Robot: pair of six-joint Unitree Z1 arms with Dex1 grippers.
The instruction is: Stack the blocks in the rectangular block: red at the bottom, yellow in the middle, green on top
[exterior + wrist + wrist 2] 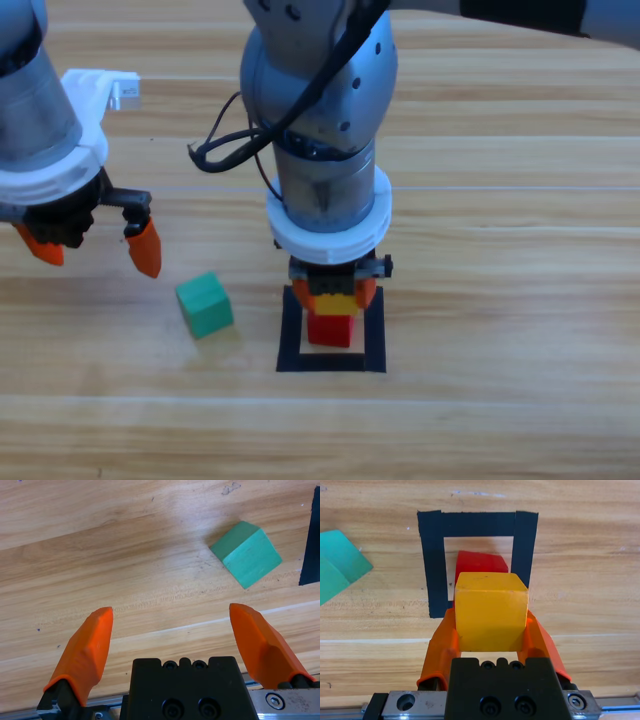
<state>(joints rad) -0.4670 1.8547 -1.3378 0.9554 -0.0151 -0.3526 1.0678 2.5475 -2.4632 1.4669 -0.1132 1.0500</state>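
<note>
Here, the right pincer point(336, 292) grips the yellow cube point(491, 611) just above the red cube point(331, 329) inside the black tape square point(291, 340). The left pincer point(98, 250) hangs spread wide — the green cube point(205, 304) sits on the wooden counter point(500, 250) nearby.

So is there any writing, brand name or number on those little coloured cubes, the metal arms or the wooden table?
None that can be read: the red cube, yellow cube, teal-green cube, black tape square, wooden table and both orange-jawed grippers, left and right, show no lettering or numbers.
</note>
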